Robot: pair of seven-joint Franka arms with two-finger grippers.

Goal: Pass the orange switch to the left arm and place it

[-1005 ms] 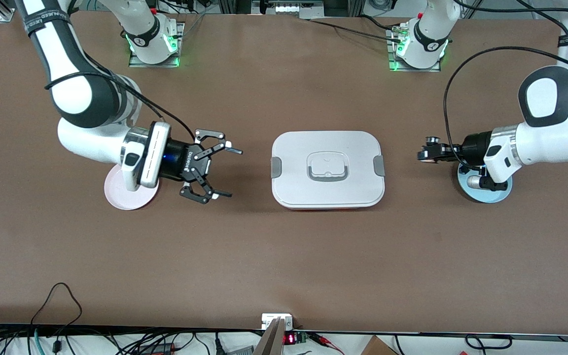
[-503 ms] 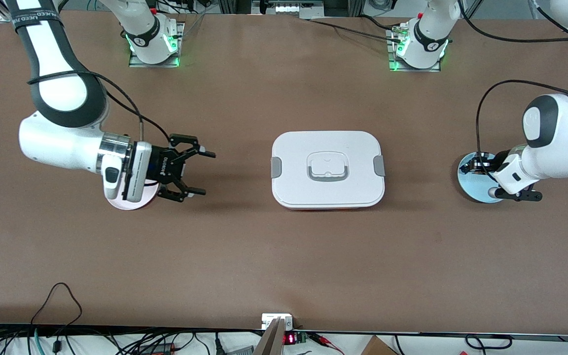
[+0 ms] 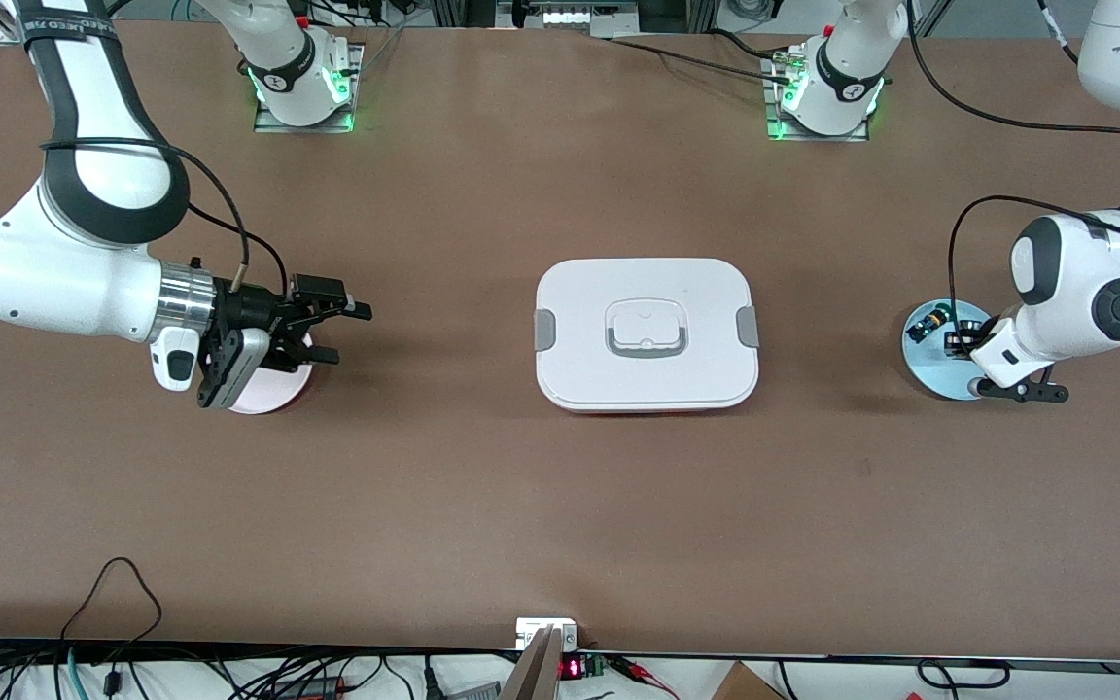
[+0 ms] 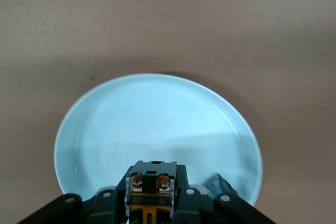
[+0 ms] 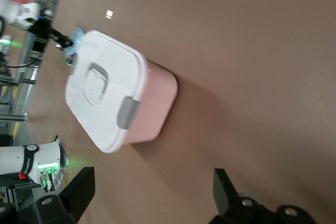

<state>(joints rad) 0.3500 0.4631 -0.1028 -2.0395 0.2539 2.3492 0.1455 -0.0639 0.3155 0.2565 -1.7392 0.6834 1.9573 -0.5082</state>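
Box (image 3: 647, 334) first: it sits mid-table, a bulky lidded obstacle you must route around. Over the pink plate (image 3: 268, 394), your right gripper (image 3: 336, 332) is moving away with fingers spread wide. Over the blue plate (image 3: 939, 374), the left gripper (image 4: 151, 203) is clamped on the orange switch (image 4: 151, 182); it looks light, rigid and tiny, so just lower it onto the plate.

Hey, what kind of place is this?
Probably a robotics lab: two white robot arms bolted to a brown table, a white box staged between them, and loose cables along the table's edge.
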